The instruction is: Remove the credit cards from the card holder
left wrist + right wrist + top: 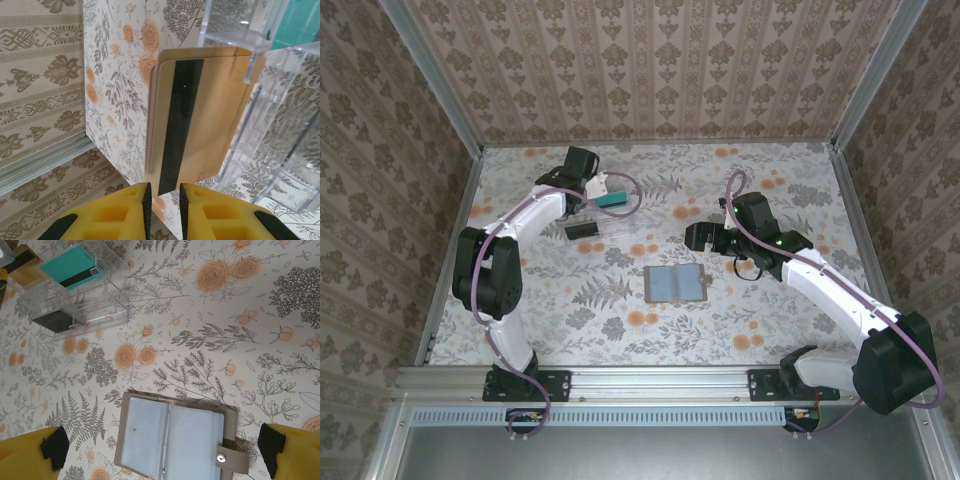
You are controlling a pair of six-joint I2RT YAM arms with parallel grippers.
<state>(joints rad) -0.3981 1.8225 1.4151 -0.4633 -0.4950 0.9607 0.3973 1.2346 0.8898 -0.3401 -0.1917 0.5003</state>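
The card holder [677,284] lay open and flat near the middle of the flower-patterned desk [770,330]. Its two bluish-grey panels faced up and its snap tab [220,456] stuck out at one side. The right fingers [30,457] stood spread wide above it, one yellow pad beyond each end of the holder in the right wrist view, touching nothing.

Toward the far left of the desk, well apart from the holder, the left fingers [120,210] were at a clear tray [610,215] with several compartments. A tan card [200,115] with a black stripe stood tilted at the tray, one corner behind a clear wall. Its lower end showed in the narrow gap between the two yellow pads. The pads were slightly parted, and whether either one touched the card could not be told.

A teal card [613,199] sat in a tray compartment beside it, and a dark card [583,230] rested in a compartment at the tray's near end. The holder's panels looked flat, though whether any card was inside them could not be told.
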